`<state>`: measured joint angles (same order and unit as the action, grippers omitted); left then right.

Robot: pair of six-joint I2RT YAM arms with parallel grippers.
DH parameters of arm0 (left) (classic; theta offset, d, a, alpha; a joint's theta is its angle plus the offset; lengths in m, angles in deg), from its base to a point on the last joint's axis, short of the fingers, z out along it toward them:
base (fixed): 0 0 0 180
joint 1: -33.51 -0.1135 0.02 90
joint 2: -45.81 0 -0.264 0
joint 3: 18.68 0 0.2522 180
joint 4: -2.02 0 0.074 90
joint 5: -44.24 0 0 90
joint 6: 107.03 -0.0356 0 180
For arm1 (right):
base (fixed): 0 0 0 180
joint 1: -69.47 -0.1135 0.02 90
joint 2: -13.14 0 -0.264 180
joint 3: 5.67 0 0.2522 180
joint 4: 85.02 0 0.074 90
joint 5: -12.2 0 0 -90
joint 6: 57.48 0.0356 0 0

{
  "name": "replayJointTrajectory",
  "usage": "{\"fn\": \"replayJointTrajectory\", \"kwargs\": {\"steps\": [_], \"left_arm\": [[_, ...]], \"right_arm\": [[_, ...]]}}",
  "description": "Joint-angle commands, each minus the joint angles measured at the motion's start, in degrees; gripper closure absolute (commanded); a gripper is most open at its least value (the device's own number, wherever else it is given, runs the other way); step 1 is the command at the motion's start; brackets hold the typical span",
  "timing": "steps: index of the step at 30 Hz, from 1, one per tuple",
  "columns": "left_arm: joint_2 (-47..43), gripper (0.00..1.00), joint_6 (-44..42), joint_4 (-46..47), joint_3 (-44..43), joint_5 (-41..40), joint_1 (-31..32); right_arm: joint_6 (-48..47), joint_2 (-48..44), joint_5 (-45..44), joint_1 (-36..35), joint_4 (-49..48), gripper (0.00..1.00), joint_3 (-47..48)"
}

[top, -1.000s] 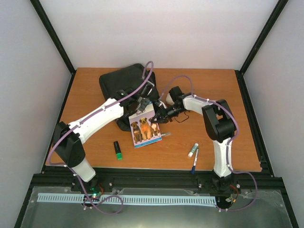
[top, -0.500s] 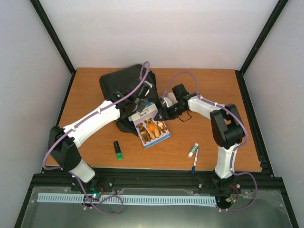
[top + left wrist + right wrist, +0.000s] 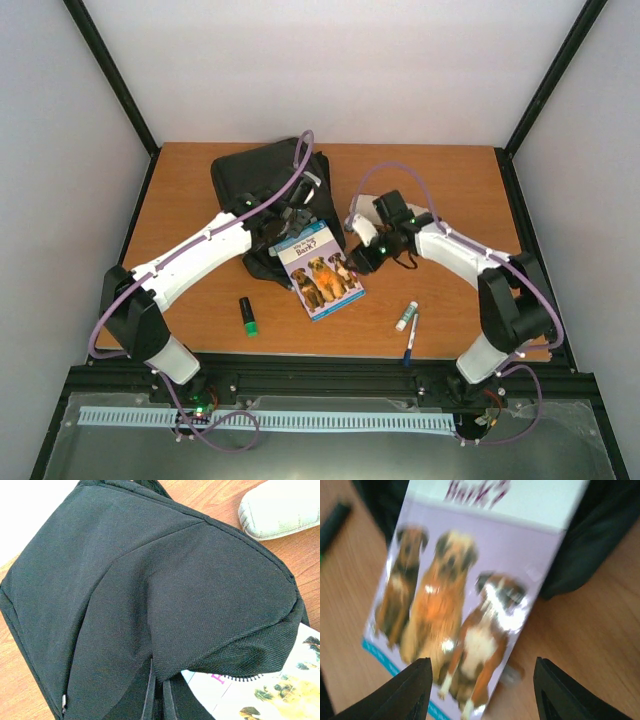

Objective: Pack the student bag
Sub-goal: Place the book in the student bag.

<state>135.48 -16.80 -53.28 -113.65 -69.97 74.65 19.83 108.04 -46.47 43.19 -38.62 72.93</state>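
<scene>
We see the student bag (image 3: 262,178) lying at the far middle-left of the surface (image 3: 450,180). Its near flap is raised where our left pincer (image 3: 291,218) is pressed together on a fold of fabric. Our right pincer (image 3: 481,672) hangs spread above the dog book (image 3: 322,270), whose top edge sits under that flap.

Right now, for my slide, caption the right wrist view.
Open right tool over dog-cover book, its top edge at the backpack.
</scene>
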Motion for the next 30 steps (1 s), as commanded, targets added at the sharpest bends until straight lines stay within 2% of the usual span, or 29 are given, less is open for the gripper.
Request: {"fn": "replayJointTrajectory", "kwargs": {"steps": [1, 5, 10, 18, 30], "left_arm": [[-3.5, 0.99, 1.6, 4.2, -1.2, 0.6, 0.2], [-3.3, 0.99, 1.8, 4.1, -1.4, 1.4, -0.1], [-3.2, 0.99, 2.0, 4.0, -1.4, 2.0, -0.4], [-3.4, 0.99, 2.0, 4.0, -1.3, 2.3, -0.4], [-4.3, 0.99, 2.2, 3.9, -1.3, 3.0, -0.4]], "right_arm": [[-19.8, -8.1, -9.9, -7.8, -1.8, 0.43, -8.1], [-35.5, -14.6, -21.4, -18.1, -4.9, 0.39, -16.3], [-43.5, -15.2, -32.0, -24.8, -9.7, 0.38, -21.0], [-48.8, -10.9, -42.2, -31.2, -19.8, 0.37, -24.4], [-48.9, -6.0, -46.2, -32.9, -27.4, 0.41, -21.3]]}}
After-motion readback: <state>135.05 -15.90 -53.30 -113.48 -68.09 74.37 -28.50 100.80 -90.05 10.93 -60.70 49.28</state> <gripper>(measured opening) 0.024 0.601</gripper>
